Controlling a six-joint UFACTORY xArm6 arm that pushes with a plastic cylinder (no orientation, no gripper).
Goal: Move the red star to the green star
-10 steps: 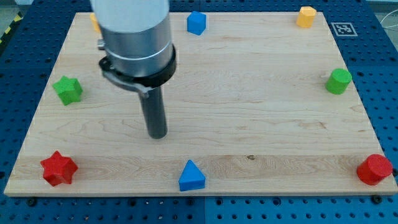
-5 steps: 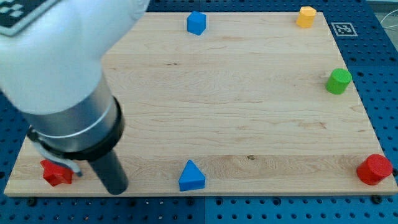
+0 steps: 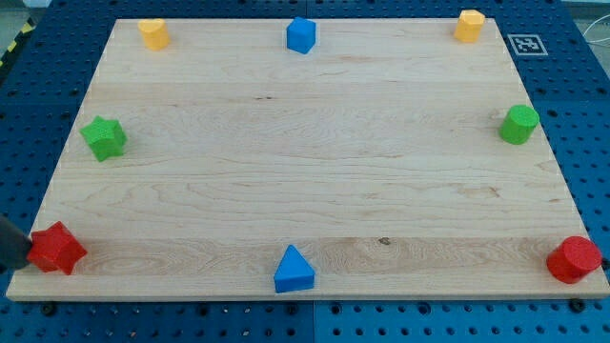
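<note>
Camera view, red star [image 3: 56,248] bottom-left (no clear long axis), green star [image 3: 103,137] above, end effector state unclear

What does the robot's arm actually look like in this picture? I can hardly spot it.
Almost none of it shows now. Only a sliver of dark, nearly black rod pokes in at the view's left edge, with my tip right beside the red star. No cables, markings or claw are visible; the rest is out of view.

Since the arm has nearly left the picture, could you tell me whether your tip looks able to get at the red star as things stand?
Probably yes: my tip sits right against the red star on the view's left, at the board's bottom-left corner, nothing between them.
</note>
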